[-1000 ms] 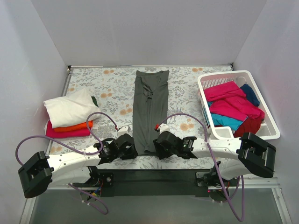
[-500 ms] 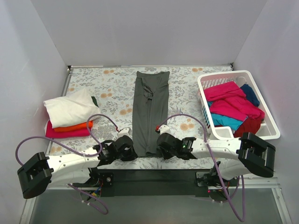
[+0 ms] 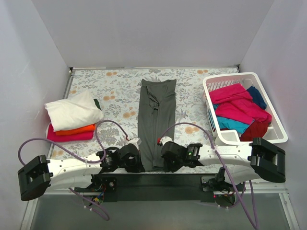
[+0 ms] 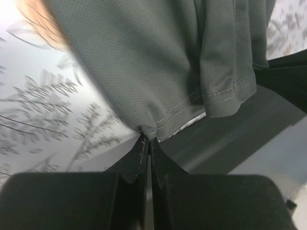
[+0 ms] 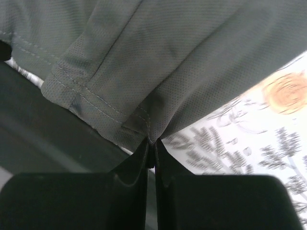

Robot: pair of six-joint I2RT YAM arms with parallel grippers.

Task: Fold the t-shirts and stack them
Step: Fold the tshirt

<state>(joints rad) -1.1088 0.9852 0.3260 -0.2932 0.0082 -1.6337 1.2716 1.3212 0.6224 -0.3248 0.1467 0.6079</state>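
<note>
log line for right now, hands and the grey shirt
left hand: shut on grey shirt near hem | right hand: shut on same hem | shirt: long strip, flat on table | folded stack: left

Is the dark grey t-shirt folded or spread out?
Partly folded: the dark grey cloth t-shirt lies as one long narrow strip, sides turned inward, not yet folded across its length.

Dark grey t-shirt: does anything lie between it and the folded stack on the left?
No object: flowered table separates the dark grey t-shirt from the folded stack. Only the left arm's purple cable arches over the near part.
</note>
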